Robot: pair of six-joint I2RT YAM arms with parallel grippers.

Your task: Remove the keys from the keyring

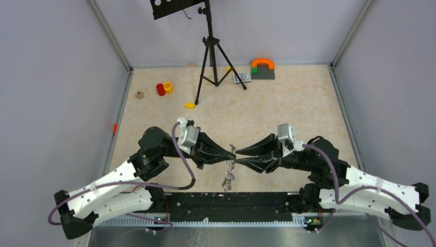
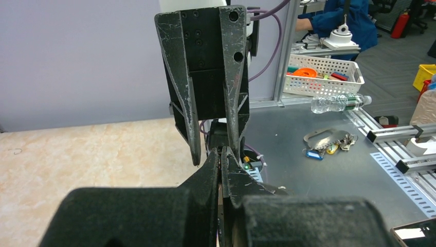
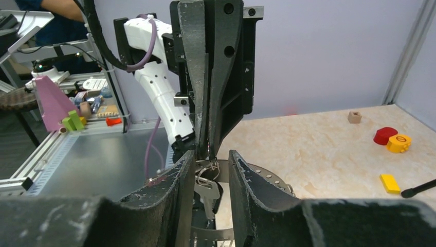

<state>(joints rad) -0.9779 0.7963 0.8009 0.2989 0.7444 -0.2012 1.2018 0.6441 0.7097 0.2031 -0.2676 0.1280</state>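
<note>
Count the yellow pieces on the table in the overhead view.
3. A yellow round piece sits beside the red piece far left; a yellow brick lies by the tripod's left foot; a small yellow bit shows beside its right leg. Others may be hidden.

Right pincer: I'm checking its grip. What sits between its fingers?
The right wrist view shows a silver key hanging in the open gap of the right pincer, just below the shut left pincer.
</note>
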